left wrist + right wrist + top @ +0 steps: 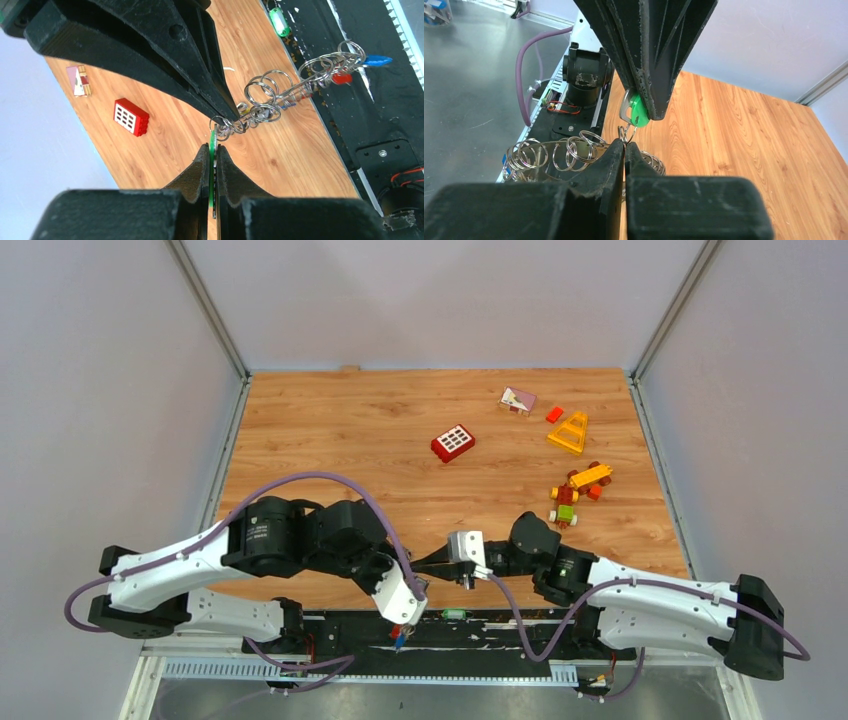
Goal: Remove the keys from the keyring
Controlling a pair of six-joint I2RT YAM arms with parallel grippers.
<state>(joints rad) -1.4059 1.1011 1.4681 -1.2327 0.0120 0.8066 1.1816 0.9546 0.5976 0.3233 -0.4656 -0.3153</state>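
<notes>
Clearances over the worktop (300, 430)
Left half bare wood, open to approach; red brick (452, 443) mid-field and toy bricks (567, 495) along the far right obstruct; near-edge centre blocked where left tool (210, 150), clamped on a green key (638, 109), meets right tool (624, 147), pinching the keyring (280, 95)

Wood-grain tabletop (330, 430). Pale grey walls (430, 300) on three sides, aluminium corner posts (207, 305). Black strip (330, 630) along the near edge. Even, diffuse light.
</notes>
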